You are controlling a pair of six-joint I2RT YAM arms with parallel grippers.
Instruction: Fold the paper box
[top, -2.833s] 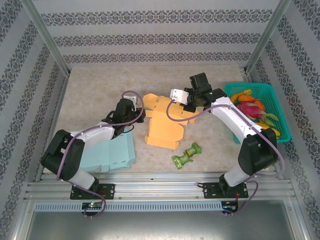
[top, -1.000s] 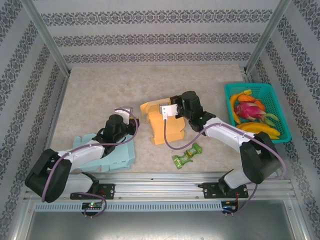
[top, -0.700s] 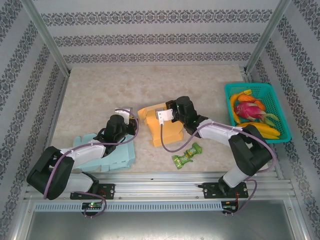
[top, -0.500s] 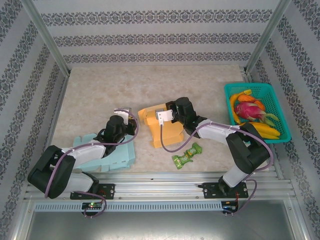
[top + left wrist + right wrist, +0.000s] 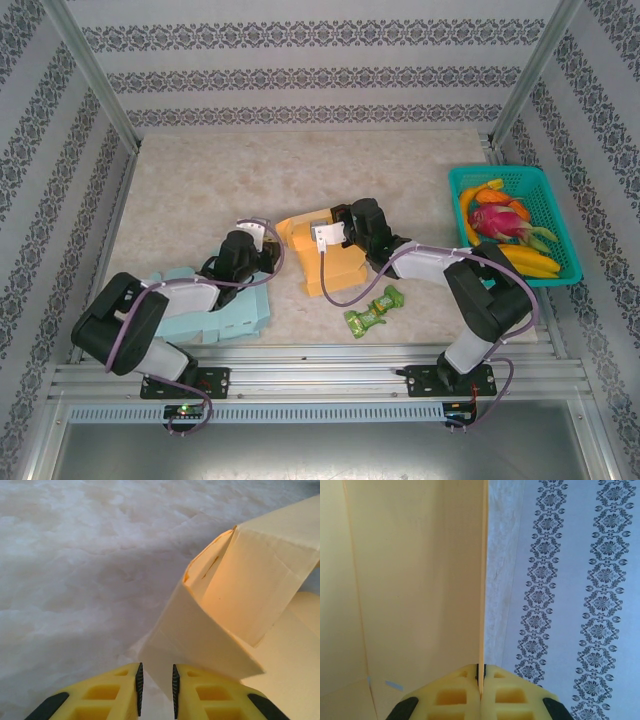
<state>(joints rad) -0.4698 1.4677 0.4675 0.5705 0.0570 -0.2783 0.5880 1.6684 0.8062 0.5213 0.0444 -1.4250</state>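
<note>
The folded orange paper box (image 5: 325, 262) is sitting mid-counter (image 5: 200, 190). The right gripper (image 5: 480, 672) is clamping together on one upright wall's thin edge. The left gripper (image 5: 157, 682) is hovering at the box's left with its jaws narrowly apart, a flap corner just beyond the fingertips. A flat light-blue cardboard sheet (image 5: 225, 305) is lying under the left arm, a green wrapped sweet (image 5: 372, 310) is resting near the front edge, and a teal plastic basket (image 5: 505, 171) is holding fruit (image 5: 497, 217) well right.

One orange paper box (image 5: 340, 272), one blue paper box (image 5: 225, 315), one green packet (image 5: 372, 310), one teal basket (image 5: 505, 172).
</note>
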